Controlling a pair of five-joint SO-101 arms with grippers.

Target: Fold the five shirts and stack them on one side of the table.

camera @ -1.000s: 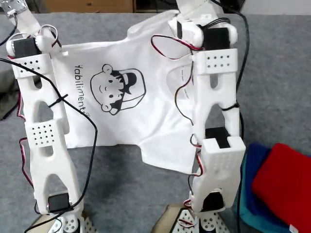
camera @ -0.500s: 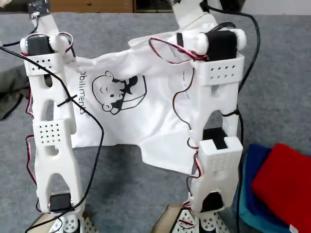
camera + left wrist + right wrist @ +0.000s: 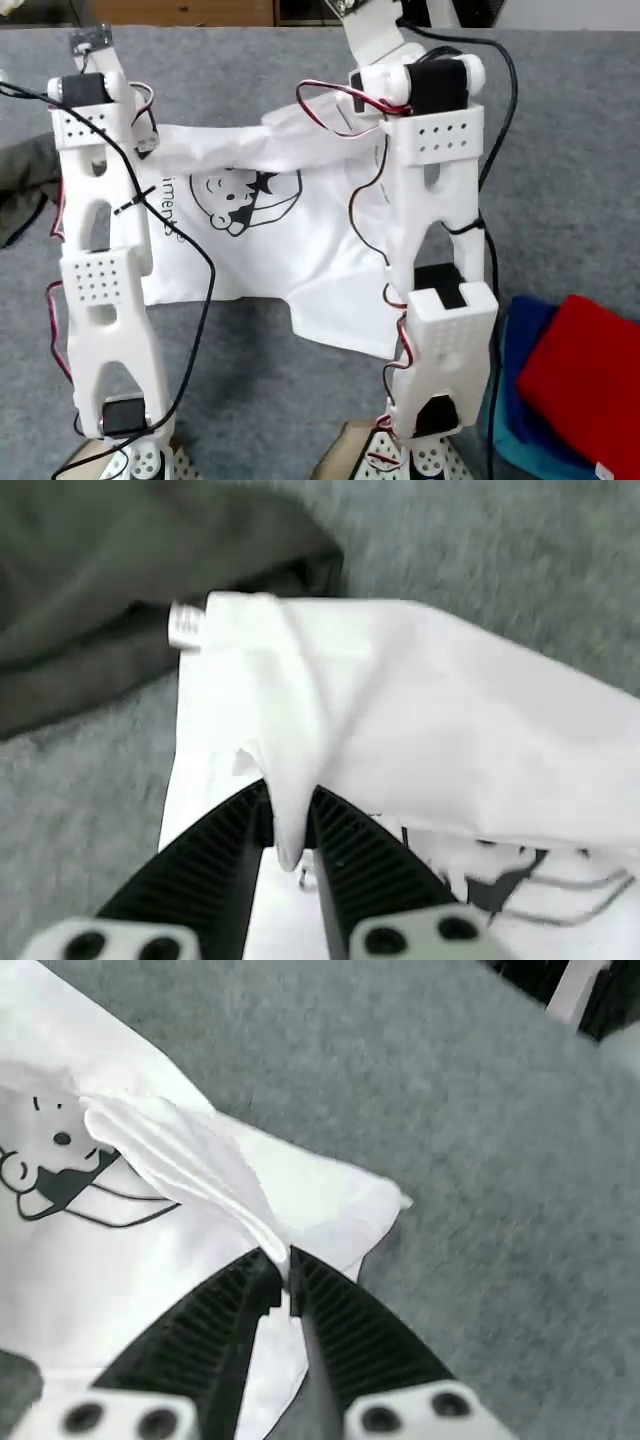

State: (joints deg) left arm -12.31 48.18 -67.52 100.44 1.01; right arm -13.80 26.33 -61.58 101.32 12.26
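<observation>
Folding nearer, the white shirt [image 3: 270, 262] now half covers its print [image 3: 238, 203].

Passage: you have open grey worktop [image 3: 570, 170] beyond and right of the white shirt [image 3: 265, 255]. Obstacles: dark garment [image 3: 22, 188] at left edge; red-and-blue stack [image 3: 585, 370] near right corner.
</observation>
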